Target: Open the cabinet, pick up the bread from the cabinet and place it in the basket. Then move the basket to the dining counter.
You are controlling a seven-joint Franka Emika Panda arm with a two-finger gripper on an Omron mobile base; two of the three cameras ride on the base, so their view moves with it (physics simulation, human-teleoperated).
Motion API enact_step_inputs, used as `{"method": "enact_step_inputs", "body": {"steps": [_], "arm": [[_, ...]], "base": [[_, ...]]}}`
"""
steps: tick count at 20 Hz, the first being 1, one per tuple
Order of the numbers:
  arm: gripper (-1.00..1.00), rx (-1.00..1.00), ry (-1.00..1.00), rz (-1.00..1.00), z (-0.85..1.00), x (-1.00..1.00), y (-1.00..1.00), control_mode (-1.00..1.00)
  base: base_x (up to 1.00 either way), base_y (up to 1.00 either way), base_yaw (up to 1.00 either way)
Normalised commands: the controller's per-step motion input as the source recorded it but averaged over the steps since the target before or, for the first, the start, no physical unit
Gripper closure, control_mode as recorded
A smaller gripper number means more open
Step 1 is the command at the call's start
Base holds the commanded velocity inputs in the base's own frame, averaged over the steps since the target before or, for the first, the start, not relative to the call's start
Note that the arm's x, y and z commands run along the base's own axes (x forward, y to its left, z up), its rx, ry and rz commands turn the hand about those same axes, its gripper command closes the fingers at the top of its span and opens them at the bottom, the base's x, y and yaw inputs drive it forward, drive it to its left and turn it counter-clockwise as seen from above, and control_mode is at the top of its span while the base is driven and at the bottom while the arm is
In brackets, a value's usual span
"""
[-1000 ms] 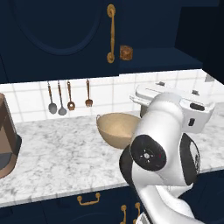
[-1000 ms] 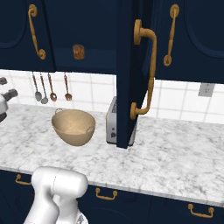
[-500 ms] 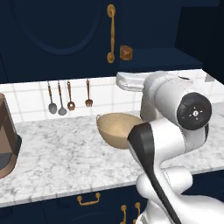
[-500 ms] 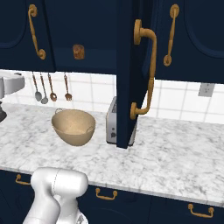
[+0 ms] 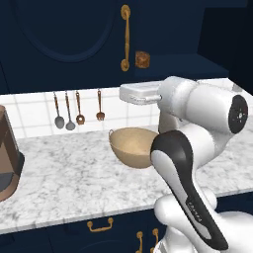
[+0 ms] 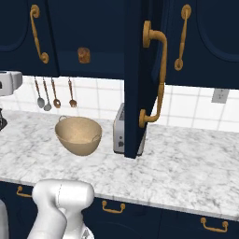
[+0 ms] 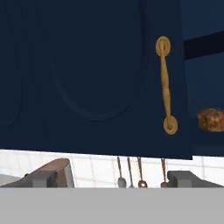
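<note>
The cabinet point(image 7: 100, 74) doors look like smooth matt navy paint, their handles point(image 7: 166, 85) polished brass. The bread point(image 7: 211, 119) has a rough, dark brown crust. The basket point(image 6: 78, 135) reads as smooth tan – wood or plastic, hard to tell. The table point(image 6: 186, 168) is glossy white-grey marble; the wall tiles point(image 6: 102, 95) are shiny white. The toaster point(image 6: 119, 133) looks like brushed grey metal.

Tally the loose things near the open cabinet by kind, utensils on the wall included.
Bread: 1
Basket: 1
Toaster: 1
Hanging utensils: 4
Total: 7
</note>
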Motion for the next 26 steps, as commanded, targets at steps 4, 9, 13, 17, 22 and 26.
{"method": "enact_step_inputs", "body": {"steps": [4, 9, 13, 17, 22, 26], "arm": [[-1.00, -0.03, -0.17, -0.17, 0.00, 0.02, 0.00, -1.00], [-1.00, -0.05, -0.22, -0.42, 0.00, 0.27, 0.00, -1.00], [-1.00, 0.04, -0.27, -0.12, 0.23, 0.36, -0.11, -1.00], [-1.00, 0.12, -0.18, 0.04, 0.17, 0.37, -0.45, -1.00], [-1.00, 0.04, -0.04, 0.00, 0.14, 0.66, -0.15, -1.00], [-1.00, 0.00, 0.00, 0.00, 0.16, 0.62, 0.00, -1.00]], "base": [[0.00, 0.00, 0.00], [0.00, 0.00, 0.00], [0.00, 0.00, 0.00], [0.00, 0.00, 0.00], [0.00, 0.00, 0.00], [0.00, 0.00, 0.00]]}}
